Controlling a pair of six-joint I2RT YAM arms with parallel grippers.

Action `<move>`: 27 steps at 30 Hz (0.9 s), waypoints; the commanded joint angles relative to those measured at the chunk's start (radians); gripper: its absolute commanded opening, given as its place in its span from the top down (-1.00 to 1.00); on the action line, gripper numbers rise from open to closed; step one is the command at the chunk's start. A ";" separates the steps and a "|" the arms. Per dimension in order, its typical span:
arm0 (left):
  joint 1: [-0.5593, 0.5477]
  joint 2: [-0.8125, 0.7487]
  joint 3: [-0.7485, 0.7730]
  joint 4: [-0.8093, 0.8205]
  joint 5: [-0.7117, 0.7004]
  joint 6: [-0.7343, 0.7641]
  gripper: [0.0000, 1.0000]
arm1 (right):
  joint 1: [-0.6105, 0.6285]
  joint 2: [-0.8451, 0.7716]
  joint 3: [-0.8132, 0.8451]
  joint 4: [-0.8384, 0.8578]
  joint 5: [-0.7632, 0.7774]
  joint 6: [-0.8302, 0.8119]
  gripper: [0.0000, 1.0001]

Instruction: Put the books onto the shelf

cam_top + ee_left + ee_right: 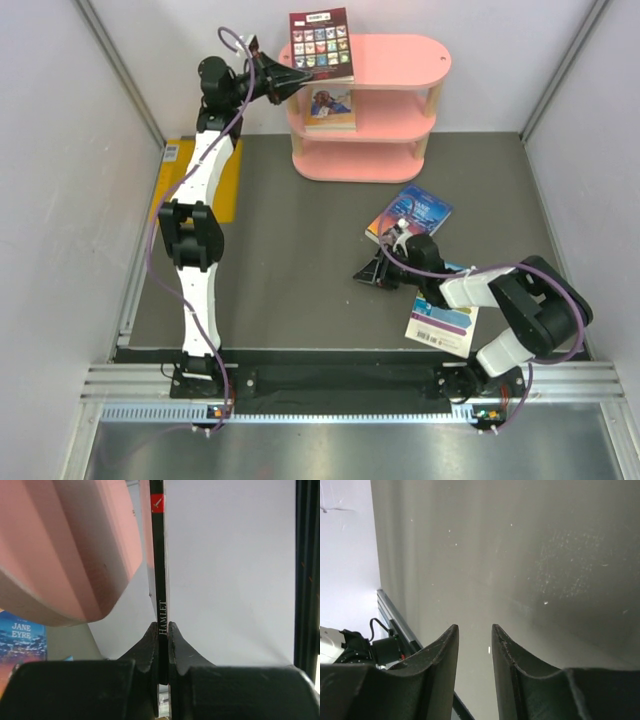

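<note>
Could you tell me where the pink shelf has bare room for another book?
Top oval board of the pink three-tier shelf: bare right of the dark red picture-grid book held by the left gripper. Middle tier: free right of the lying blue paperback. Both left ends: crowded.

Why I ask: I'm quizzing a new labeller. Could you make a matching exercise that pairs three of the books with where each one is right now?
Things:
1. dark red book
2. blue book
3. white striped book

Places:
A. on the floor, partly under the right arm
B. pinched in the left jaws at the shelf's top board
C. on the floor between the shelf and the right arm

Pairs: 1-B, 2-C, 3-A
</note>
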State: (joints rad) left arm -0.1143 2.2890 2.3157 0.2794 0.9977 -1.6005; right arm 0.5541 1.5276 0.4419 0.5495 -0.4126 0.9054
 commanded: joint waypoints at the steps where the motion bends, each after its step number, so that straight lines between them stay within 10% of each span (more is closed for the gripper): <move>1: 0.015 -0.003 0.097 0.127 -0.014 -0.075 1.00 | 0.017 0.012 0.043 -0.006 0.012 -0.025 0.35; 9: 0.019 0.010 0.140 0.084 -0.041 -0.087 0.19 | 0.026 0.017 0.049 -0.011 0.014 -0.025 0.34; 10: 0.019 0.012 0.139 0.073 -0.041 -0.084 -0.16 | 0.026 0.016 0.049 -0.010 0.015 -0.025 0.35; 11: 0.019 0.013 0.139 0.073 -0.044 -0.082 -0.97 | 0.027 0.014 0.049 -0.011 0.015 -0.025 0.34; 27: 0.062 -0.062 0.033 0.004 -0.064 -0.029 -0.97 | 0.029 0.008 0.043 -0.006 0.015 -0.023 0.34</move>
State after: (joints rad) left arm -0.0769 2.3054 2.3928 0.2893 0.9447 -1.6569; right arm 0.5694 1.5375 0.4553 0.5301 -0.4076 0.8982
